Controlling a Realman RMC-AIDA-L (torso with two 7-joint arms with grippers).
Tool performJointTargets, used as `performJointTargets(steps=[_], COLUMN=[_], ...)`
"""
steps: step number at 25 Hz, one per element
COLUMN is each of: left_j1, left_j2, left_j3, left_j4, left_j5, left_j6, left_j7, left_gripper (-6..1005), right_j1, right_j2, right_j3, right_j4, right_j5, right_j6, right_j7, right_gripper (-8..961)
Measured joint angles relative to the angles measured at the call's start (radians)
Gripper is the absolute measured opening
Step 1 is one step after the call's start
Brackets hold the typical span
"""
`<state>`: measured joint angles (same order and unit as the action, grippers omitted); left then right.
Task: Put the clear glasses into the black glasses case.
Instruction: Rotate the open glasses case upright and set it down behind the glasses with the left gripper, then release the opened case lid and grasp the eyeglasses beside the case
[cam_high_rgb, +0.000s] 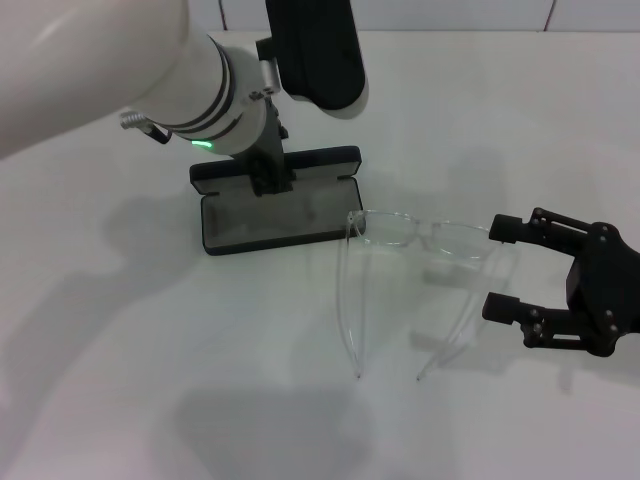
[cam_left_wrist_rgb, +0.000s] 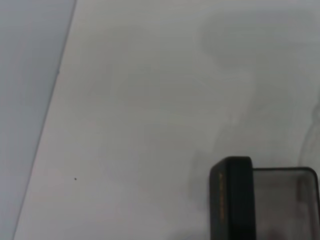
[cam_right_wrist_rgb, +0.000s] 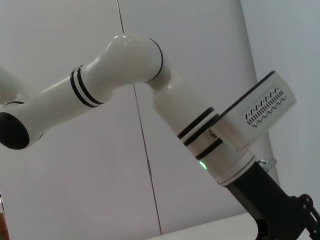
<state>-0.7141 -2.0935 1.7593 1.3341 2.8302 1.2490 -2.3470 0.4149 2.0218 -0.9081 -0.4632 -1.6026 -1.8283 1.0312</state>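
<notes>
My right hand (cam_high_rgb: 505, 268) is spread beside the glasses (cam_high_rgb: 425, 245), which lie on the desk (cam_high_rgb: 150, 350) just beside the open case (cam_high_rgb: 280, 215). My left hand (cam_high_rgb: 268, 180) hovers above the case; its fingers cannot be told. Next: draw both hands away.

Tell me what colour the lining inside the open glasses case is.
Grey, inside the black glasses case; the head view shows it best.
</notes>
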Motion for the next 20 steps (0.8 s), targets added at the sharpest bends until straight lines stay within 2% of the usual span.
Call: performJointTargets(steps=[3,6,10,14,16,18,20], left_j1=[0.007,0.018,0.072,0.17,0.236,0.3,0.374], left_j2=[0.0,0.003,0.004,0.004,0.006,0.007,0.006], left_j3=[-0.031,-0.081,-0.212,-0.374,-0.451,-0.5,-0.523], left_j4=[0.017,0.047,0.112,0.151,0.139,0.109,0.064], left_j5=[-0.028,-0.129,-0.308,-0.57,-0.759,-0.941,-1.13], left_j6=[-0.007,-0.005,0.001,-0.025,-0.025,-0.014,-0.002], left_j7=[-0.001,0.025,0.119,0.242,0.34,0.459,0.613], left_gripper=[383,424,515,589,617,646,667], right_j1=[0.0,0.001,0.0,-0.006,-0.007,-0.005,0.005], right_j2=[-0.001,-0.002,-0.005,-0.006,-0.007,-0.009,-0.021], right_j3=[0.0,0.0,0.0,0.015,0.056,0.125,0.171], right_j4=[0.0,0.0,0.0,0.0,-0.001,-0.012,-0.043], right_j5=[0.005,0.009,0.012,0.032,0.037,0.037,0.035], right_j6=[0.002,0.003,0.002,0.002,0.003,0.003,0.008], right_j7=[-0.002,-0.003,-0.003,0.005,0.032,0.092,0.181], right_gripper=[828,828,828,828,828,827,827])
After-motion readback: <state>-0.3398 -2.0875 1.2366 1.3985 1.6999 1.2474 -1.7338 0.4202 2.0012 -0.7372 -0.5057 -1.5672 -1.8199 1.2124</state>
